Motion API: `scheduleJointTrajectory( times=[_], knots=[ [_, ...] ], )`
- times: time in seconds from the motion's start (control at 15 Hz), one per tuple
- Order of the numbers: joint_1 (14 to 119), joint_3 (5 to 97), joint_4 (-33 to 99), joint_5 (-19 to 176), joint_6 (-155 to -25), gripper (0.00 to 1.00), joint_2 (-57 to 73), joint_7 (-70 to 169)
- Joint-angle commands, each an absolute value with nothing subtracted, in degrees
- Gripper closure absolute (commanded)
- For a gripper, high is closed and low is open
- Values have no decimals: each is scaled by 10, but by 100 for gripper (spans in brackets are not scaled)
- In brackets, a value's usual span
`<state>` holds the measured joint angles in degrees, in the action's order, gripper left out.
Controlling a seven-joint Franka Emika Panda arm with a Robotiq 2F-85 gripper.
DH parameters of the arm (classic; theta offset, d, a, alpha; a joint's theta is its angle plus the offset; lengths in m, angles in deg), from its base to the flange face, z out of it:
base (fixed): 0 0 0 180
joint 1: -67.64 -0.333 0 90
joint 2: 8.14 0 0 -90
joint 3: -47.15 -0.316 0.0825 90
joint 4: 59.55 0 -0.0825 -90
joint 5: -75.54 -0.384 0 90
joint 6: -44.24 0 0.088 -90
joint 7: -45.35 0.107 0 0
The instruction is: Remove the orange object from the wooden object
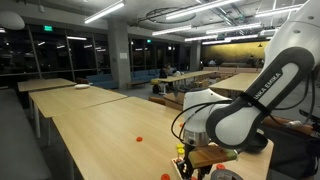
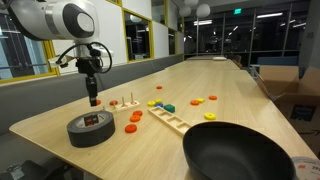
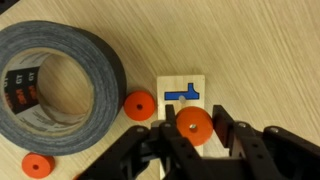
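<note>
In the wrist view my gripper [image 3: 192,128] is shut on an orange disc [image 3: 193,126] with a centre hole. The disc sits over the upper part of a small wooden board [image 3: 170,88] that bears a blue shape [image 3: 185,92]. The disc is raised off the board. In an exterior view the gripper [image 2: 92,98] points straight down just behind the tape roll. In an exterior view [image 1: 183,160] it shows low at the table edge, partly cut off.
A black tape roll [image 3: 50,85] [image 2: 90,128] lies close beside the board. Loose orange discs [image 3: 138,104] [image 3: 37,165] [image 2: 131,127] lie near it. A slotted wooden rack [image 2: 170,120], coloured pieces [image 2: 165,107] and a black pan [image 2: 240,150] stand further along the table.
</note>
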<state>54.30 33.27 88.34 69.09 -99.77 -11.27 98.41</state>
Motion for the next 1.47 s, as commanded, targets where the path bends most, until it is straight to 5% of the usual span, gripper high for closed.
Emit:
scheduleJointTrajectory(
  times=[0.0,1.4],
  knots=[
    [535,327,889,653,-976,77,-154,950],
    [488,264,927,646,-960,77,-129,956]
  ],
)
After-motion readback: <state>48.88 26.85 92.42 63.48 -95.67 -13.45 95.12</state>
